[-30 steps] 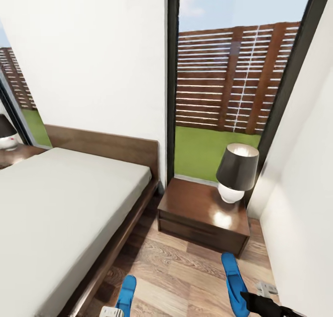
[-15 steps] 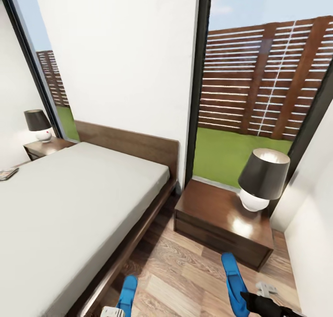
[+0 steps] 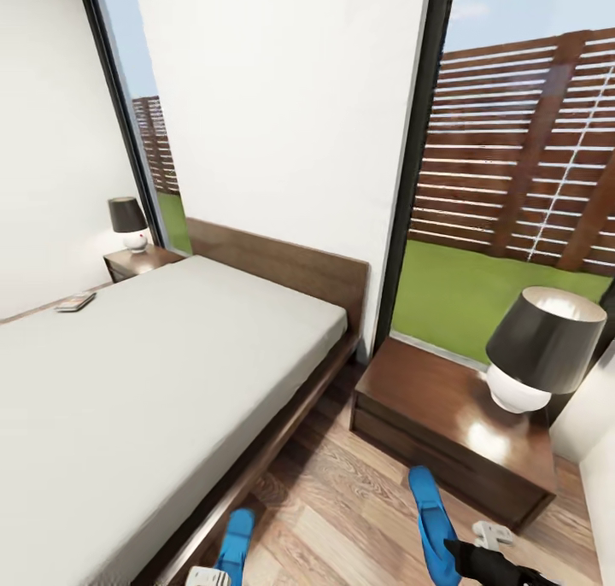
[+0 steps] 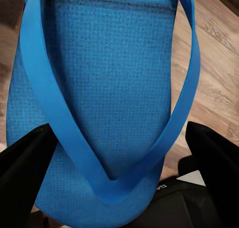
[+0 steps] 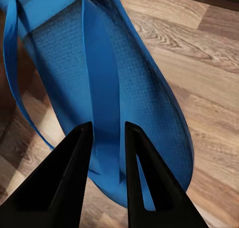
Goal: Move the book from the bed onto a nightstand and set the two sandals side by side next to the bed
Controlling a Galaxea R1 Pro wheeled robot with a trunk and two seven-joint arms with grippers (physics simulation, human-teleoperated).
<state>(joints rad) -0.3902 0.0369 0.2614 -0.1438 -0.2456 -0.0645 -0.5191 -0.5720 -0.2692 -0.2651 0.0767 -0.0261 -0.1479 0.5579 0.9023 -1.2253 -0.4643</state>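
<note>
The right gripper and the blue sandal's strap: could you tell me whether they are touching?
Touching. In the right wrist view the right gripper has its two black jaws closed on the strap of the blue sandal, a narrow gap showing on the right side.

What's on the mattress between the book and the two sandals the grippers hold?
Nothing: in the head view, bare mattress stretches from the book toward the sandals.

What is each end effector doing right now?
Left end effector: shut on the left sandal.
Right end effector: shut on a strap of the right sandal.
</note>
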